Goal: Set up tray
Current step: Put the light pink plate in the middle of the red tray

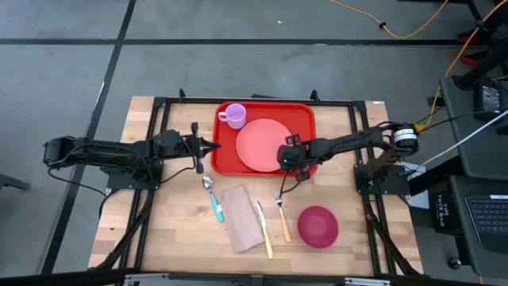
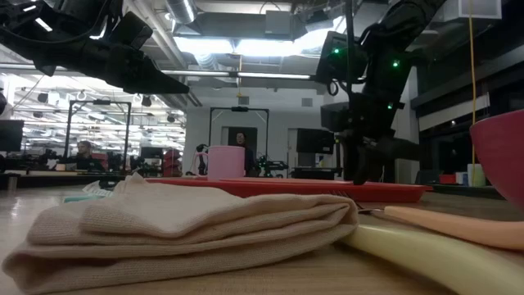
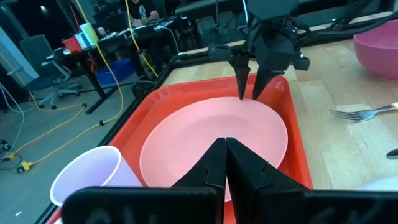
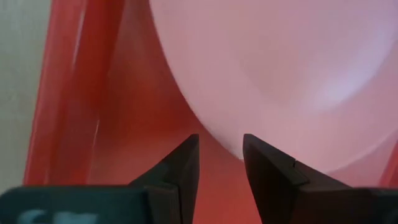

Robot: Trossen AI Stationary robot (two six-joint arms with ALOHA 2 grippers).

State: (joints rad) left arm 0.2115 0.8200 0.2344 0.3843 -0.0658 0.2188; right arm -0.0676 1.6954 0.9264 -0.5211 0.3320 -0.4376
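One smooth round-cornered red tray (image 1: pixel 305 114)

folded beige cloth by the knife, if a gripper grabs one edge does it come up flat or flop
The folded cloth would probably flop: the low view shows soft, rounded layers sagging onto the table. Lifted by one edge, it would likely unfold and hang rather than stay flat. It looks light, so a push may bunch it or slide it against the knife lying beside it.
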